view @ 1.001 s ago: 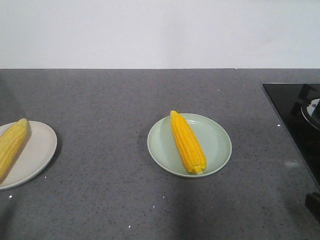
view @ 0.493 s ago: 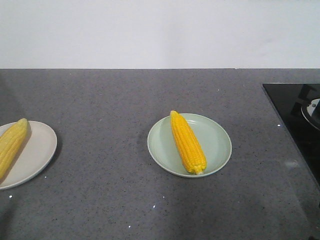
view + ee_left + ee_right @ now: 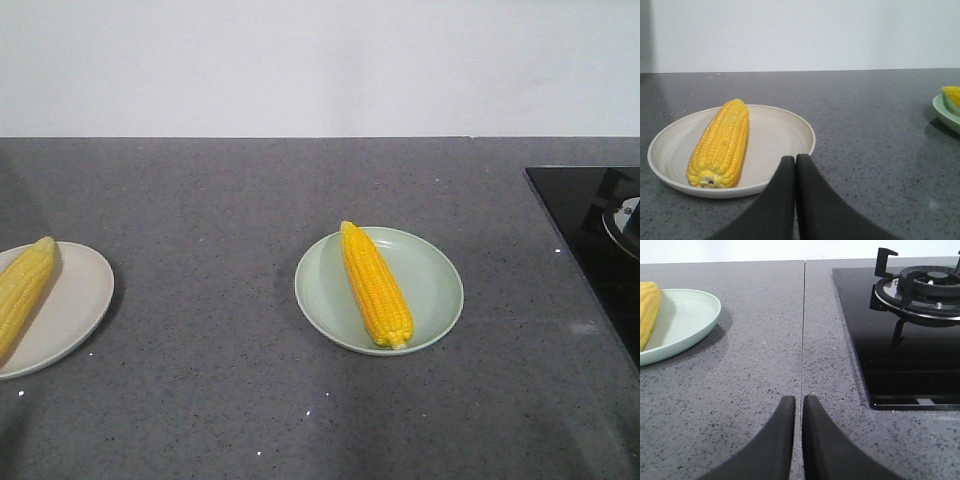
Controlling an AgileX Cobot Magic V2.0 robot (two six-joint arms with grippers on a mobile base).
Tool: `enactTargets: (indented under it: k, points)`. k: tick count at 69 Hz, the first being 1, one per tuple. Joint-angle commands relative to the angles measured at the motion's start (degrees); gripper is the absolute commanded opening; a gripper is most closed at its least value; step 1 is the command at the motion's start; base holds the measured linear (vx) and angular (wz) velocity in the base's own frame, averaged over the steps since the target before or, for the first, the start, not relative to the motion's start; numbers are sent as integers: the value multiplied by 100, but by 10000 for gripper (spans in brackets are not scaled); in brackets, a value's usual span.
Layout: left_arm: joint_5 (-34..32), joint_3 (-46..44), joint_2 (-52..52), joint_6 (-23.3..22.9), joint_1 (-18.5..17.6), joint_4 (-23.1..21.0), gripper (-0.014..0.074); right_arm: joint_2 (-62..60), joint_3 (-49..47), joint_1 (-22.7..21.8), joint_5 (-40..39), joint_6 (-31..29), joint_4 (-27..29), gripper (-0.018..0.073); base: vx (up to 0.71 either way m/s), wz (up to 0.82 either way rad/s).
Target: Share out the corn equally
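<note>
Left gripper [image 3: 795,162], fingers pressed together and holding nothing, sits just before a beige plate [image 3: 780,132] bearing one corn cob [image 3: 720,144]. Right gripper [image 3: 798,402], fingers nearly touching, hangs over the grey counter [image 3: 760,365] between a green plate [image 3: 430,285] holding another cob [image 3: 375,285] and a black gas hob [image 3: 900,340].

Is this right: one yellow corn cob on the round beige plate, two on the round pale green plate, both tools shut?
Not quite. The front view shows only one bright yellow corn cob on the round pale green plate. The rest holds: one pale yellow corn cob on the round beige plate, left tool and right tool shut.
</note>
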Motion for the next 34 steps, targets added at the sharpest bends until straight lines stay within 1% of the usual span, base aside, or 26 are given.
enactTargets:
  k: [1, 10, 22, 34]
  points:
    - [-437, 10, -89, -49, -27, -48, -9, -111, 31, -42, -797, -357, -117, -8, 0, 0]
    - [-437, 10, -89, -49, -27, -48, -9, -221, 40, -42, -815, -748, -40, -8, 0, 0]
    - [-437, 10, -89, -49, -27, -48, -9, -240, 40, -62, -808, -1046, 151, -8, 0, 0]
    - [-437, 10, -89, -49, -27, -48, -9, -396, 40, -410, -774, -1320, 672, -8, 0, 0]
